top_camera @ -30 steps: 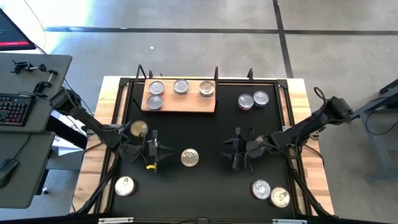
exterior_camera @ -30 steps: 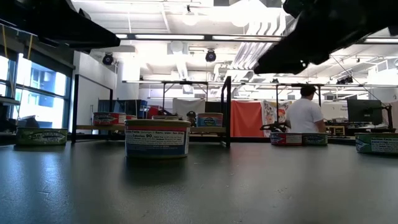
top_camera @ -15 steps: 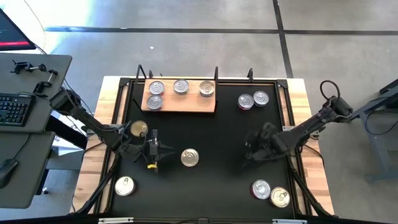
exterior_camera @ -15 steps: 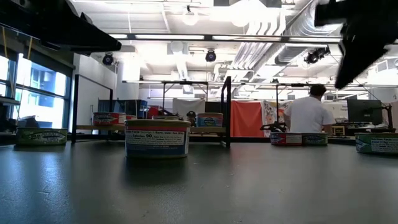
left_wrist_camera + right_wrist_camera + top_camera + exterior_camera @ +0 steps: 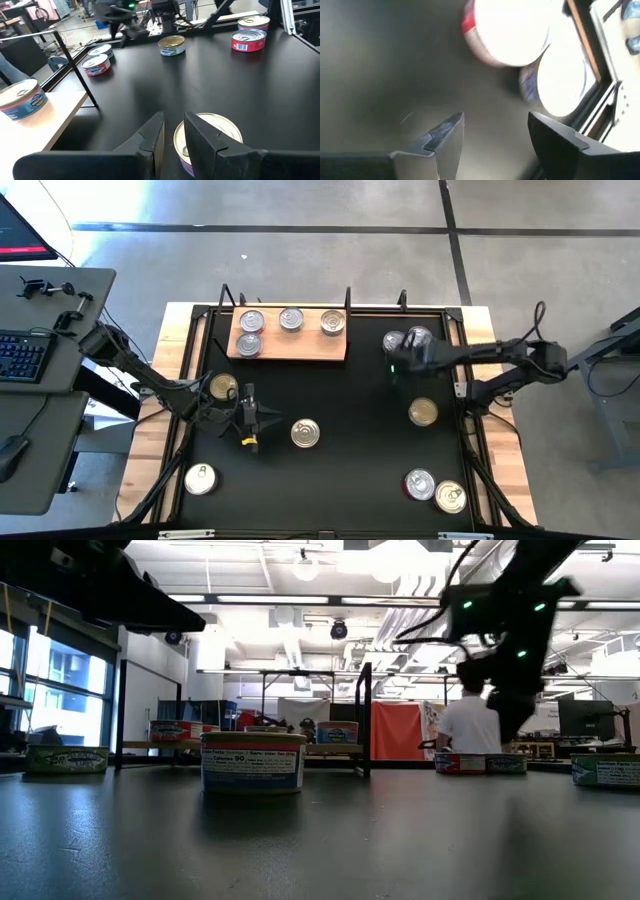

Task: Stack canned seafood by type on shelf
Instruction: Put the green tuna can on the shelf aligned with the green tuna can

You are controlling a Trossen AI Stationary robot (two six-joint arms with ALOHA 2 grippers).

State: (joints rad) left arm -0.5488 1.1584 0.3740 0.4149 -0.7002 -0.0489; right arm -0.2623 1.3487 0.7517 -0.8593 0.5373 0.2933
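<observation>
The flat round metal tins [image 5: 305, 433] have shiny silver or gold lids that glare under the lights, and glossy printed paper labels wrap their sides. The rectangular shelf [image 5: 290, 347] is pale, unpainted wood with a dull, smooth face. The large black mat [image 5: 330, 395] looks matt from above yet shows a soft sheen at table height. The worktop [image 5: 490, 350] edge is light bare wood. The left arm's dark fingers [image 5: 150, 137] look like smooth matt plastic.
</observation>
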